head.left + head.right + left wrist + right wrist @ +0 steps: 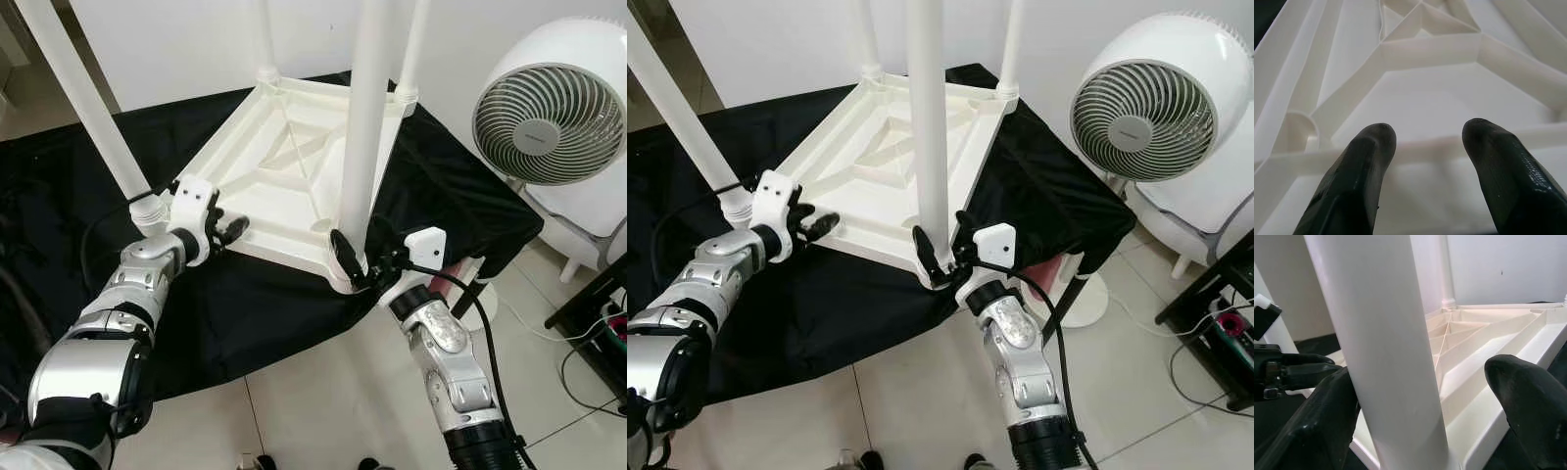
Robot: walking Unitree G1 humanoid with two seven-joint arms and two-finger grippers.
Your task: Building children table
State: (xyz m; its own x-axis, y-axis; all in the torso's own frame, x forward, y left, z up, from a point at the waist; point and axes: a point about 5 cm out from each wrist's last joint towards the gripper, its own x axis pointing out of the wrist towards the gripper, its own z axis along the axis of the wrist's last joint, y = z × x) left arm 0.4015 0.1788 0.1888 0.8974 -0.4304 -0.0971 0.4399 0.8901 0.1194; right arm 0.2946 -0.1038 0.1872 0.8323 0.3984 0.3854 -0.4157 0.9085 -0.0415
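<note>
White ribbed table (284, 166), black cloth (245, 313), white fan (551, 98).

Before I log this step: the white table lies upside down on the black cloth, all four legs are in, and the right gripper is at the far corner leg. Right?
Not quite. The right gripper is at the near corner leg, its open fingers either side of it, as the right wrist view shows. The table does lie upside down on the black cloth, four legs in.
</note>
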